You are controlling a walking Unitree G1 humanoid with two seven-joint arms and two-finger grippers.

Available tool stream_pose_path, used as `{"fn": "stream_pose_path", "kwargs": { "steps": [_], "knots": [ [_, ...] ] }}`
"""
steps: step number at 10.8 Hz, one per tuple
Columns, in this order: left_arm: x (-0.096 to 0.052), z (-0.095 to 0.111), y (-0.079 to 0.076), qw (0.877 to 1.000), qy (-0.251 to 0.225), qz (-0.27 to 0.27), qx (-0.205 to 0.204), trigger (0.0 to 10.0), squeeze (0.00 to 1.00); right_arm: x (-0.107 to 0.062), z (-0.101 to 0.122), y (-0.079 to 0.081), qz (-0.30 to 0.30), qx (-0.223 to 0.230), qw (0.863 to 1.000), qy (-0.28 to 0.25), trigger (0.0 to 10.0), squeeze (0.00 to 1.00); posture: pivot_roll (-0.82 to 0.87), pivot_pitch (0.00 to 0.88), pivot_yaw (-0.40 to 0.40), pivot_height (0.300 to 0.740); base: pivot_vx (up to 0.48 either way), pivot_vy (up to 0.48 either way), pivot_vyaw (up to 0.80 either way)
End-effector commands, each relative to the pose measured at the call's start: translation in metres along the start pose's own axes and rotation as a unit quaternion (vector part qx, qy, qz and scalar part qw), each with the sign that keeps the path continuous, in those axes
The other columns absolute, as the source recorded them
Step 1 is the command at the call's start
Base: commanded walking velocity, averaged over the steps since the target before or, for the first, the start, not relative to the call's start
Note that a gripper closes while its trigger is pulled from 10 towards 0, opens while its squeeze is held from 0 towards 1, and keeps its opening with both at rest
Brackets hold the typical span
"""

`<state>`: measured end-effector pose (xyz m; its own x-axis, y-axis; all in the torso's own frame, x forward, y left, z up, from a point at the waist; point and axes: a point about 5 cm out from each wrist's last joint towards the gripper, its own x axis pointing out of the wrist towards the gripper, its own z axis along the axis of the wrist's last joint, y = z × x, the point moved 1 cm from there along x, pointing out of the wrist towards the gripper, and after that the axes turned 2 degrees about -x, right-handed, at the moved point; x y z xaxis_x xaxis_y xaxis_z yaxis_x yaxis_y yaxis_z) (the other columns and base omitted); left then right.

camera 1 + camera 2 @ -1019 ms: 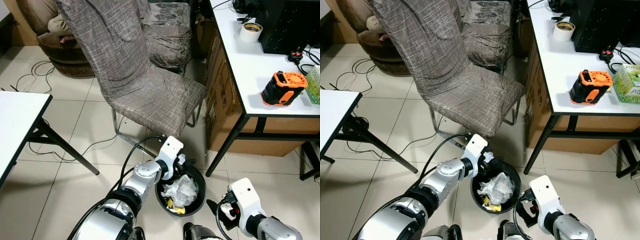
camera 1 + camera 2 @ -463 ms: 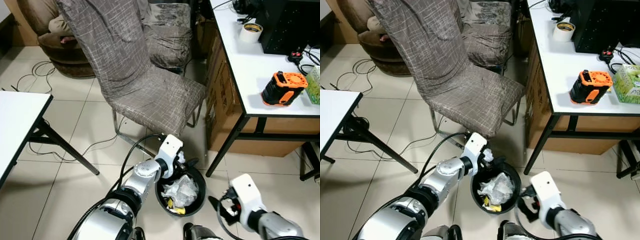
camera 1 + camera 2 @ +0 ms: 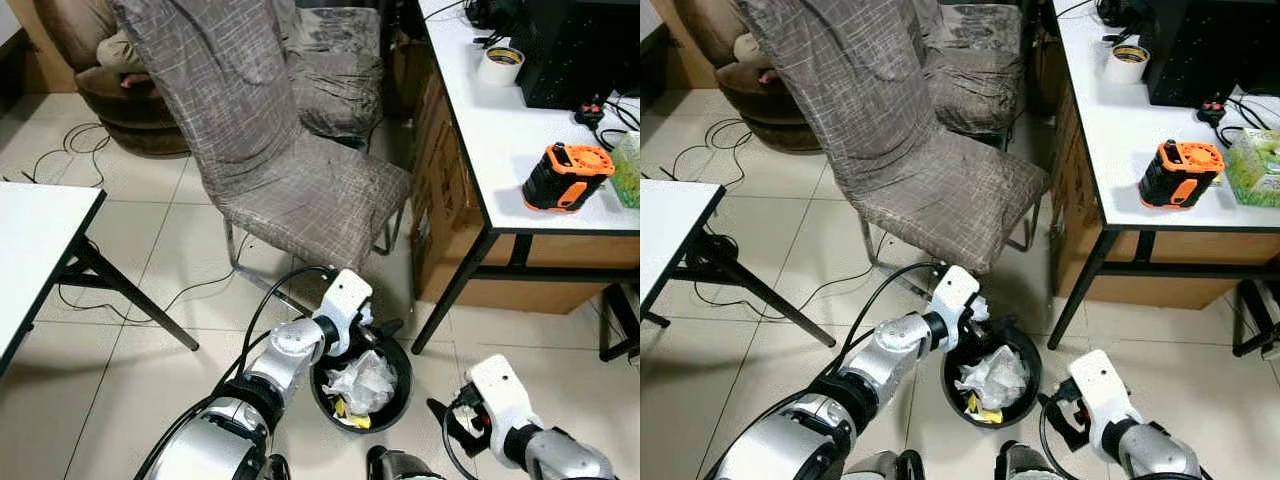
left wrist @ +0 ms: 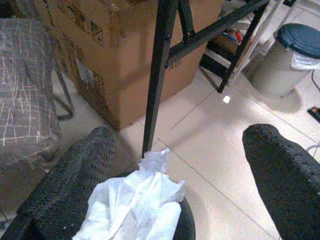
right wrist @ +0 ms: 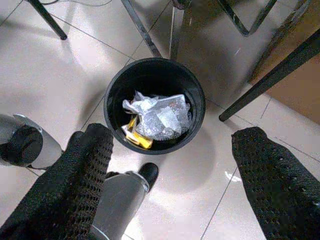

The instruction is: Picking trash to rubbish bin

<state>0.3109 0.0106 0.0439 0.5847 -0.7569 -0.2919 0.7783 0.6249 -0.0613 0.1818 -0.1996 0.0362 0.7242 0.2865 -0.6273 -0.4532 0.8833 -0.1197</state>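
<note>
A black round rubbish bin (image 3: 406, 388) stands on the tile floor by my feet, holding crumpled clear plastic (image 3: 362, 378) and a yellow wrapper (image 3: 346, 409). My left gripper (image 3: 372, 332) hovers at the bin's far rim. Its fingers are open wide in the left wrist view, where a white crumpled tissue (image 4: 135, 210) rests against one finger (image 4: 75, 175) over the rim. My right gripper (image 3: 447, 418) hangs open to the right of the bin, low near the floor. The right wrist view looks down into the bin (image 5: 150, 77) between the spread fingers (image 5: 85, 170).
A grey fabric-covered chair (image 3: 300, 190) stands just behind the bin. A white desk (image 3: 500, 130) with black legs, an orange-black tool (image 3: 565, 176) and a tape roll (image 3: 501, 63) is to the right, cardboard boxes (image 3: 440, 200) beneath it. A white table (image 3: 35, 240) sits left; cables cross the floor.
My left gripper has edged slightly right over the bin's far rim. My right arm has drawn a little lower and to the right, away from the bin.
</note>
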Motion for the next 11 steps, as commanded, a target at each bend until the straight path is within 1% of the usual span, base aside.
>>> {"fn": "stream_pose_path", "kwargs": {
  "steps": [1, 2, 3, 4, 5, 6, 7, 8, 9, 10, 11],
  "knots": [
    [0.013, 0.011, -0.018, 1.000, -0.016, -0.025, 0.005, 10.0, 0.39, 0.000, -0.002, 0.000, -0.006, -0.005, 1.000, 0.001, 10.0, 0.00, -0.25, 0.130, 0.052, 0.740, 0.000, 0.000, 0.00],
    [0.012, 0.011, -0.016, 0.999, -0.020, -0.022, -0.018, 10.0, 0.00, 0.002, 0.006, -0.014, -0.066, -0.006, 0.997, -0.034, 10.0, 0.00, -0.25, 0.131, 0.055, 0.740, 0.000, 0.000, 0.00],
    [0.011, 0.010, -0.013, 0.997, -0.023, -0.018, -0.070, 10.0, 1.00, 0.004, 0.019, -0.019, -0.097, 0.012, 0.993, -0.072, 10.0, 0.00, -0.25, 0.129, 0.062, 0.740, 0.000, 0.000, 0.00],
    [0.009, 0.009, -0.009, 0.994, -0.028, -0.013, -0.109, 10.0, 1.00, 0.004, 0.038, -0.018, -0.106, 0.050, 0.985, -0.130, 10.0, 0.00, -0.25, 0.128, 0.063, 0.740, 0.000, 0.000, 0.00],
    [0.006, 0.004, -0.005, 0.995, -0.016, 0.006, -0.094, 10.0, 1.00, 0.003, 0.048, -0.016, -0.105, 0.072, 0.979, -0.162, 10.0, 0.00, -0.24, 0.127, 0.065, 0.740, 0.000, 0.000, 0.00],
    [0.002, 0.000, 0.000, 0.994, -0.020, 0.009, -0.105, 10.0, 1.00, 0.004, 0.058, -0.014, -0.099, 0.103, 0.972, -0.189, 10.0, 0.00, -0.23, 0.128, 0.066, 0.740, 0.000, 0.000, 0.00],
    [0.000, 0.001, 0.004, 0.985, -0.036, 0.007, -0.167, 10.0, 1.00, 0.004, 0.063, -0.017, -0.103, 0.123, 0.966, -0.205, 10.0, 0.00, -0.22, 0.129, 0.067, 0.740, 0.000, 0.000, 0.00],
    [-0.002, 0.003, 0.017, 0.962, -0.047, 0.046, -0.265, 10.0, 1.00, 0.005, 0.067, -0.020, -0.104, 0.130, 0.961, -0.221, 10.0, 0.00, -0.22, 0.129, 0.066, 0.740, 0.000, 0.000, 0.00],
    [-0.003, 0.007, 0.023, 0.938, -0.061, 0.055, -0.337, 10.0, 1.00, 0.006, 0.069, -0.017, -0.095, 0.116, 0.963, -0.224, 10.0, 0.00, -0.22, 0.131, 0.067, 0.740, 0.000, 0.000, 0.00],
    [-0.002, 0.012, 0.026, 0.914, -0.073, 0.050, -0.397, 10.0, 1.00, 0.008, 0.072, -0.010, -0.079, 0.100, 0.964, -0.233, 10.0, 0.00, -0.22, 0.132, 0.066, 0.740, 0.000, 0.000, 0.00],
    [-0.001, 0.019, 0.027, 0.896, -0.087, 0.036, -0.434, 10.0, 1.00, 0.009, 0.075, -0.004, -0.061, 0.083, 0.965, -0.239, 10.0, 0.00, -0.22, 0.135, 0.068, 0.740, 0.000, 0.000, 0.00]
  ]
}}
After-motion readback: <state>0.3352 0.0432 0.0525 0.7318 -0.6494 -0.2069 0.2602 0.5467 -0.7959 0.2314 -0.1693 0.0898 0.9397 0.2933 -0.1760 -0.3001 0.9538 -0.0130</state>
